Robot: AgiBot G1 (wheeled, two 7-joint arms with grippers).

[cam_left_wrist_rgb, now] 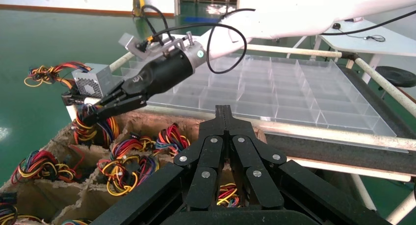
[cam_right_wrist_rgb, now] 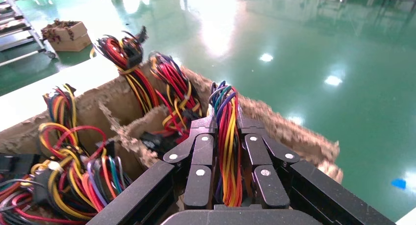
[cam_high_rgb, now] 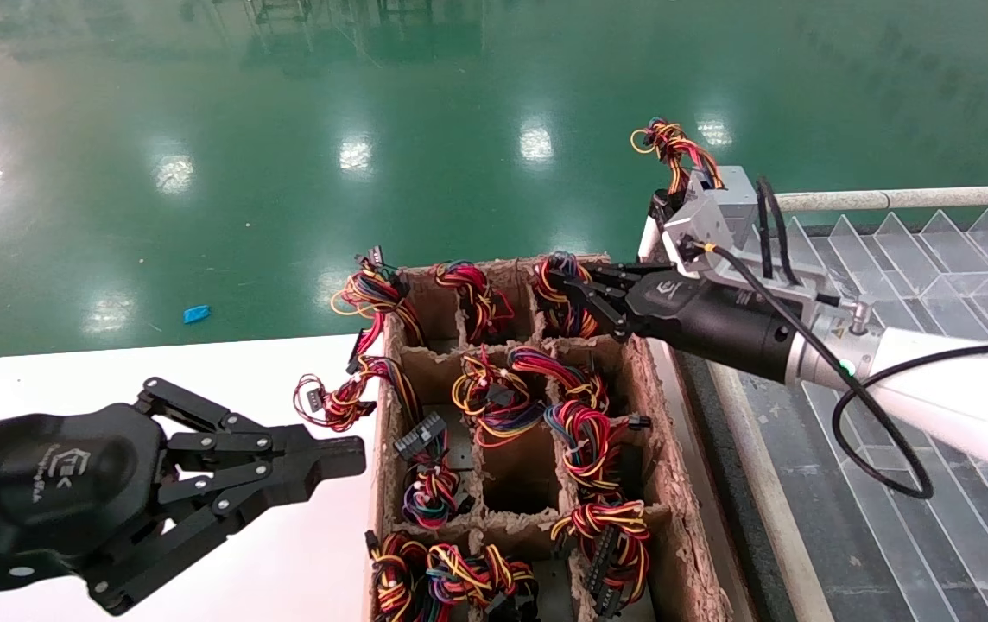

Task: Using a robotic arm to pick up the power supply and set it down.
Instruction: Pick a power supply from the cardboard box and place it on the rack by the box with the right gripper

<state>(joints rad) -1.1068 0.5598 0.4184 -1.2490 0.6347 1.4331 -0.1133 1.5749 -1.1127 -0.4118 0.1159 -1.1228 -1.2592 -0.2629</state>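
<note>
Head view — cardboard dividers [cam_high_rgb: 468, 341] crowd wire bundle [cam_high_rgb: 567, 294].

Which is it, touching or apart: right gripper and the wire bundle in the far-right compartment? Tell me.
Touching. The right wrist view shows the right gripper closed on the wire bundle, wires pinched between its fingers.

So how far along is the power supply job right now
Done: one grey box with wires already sits by the clear tray. In hand: right gripper is shut on a wire bundle in the cardboard crate. Left: lifting and setting down. Left gripper idles, shut.
</note>
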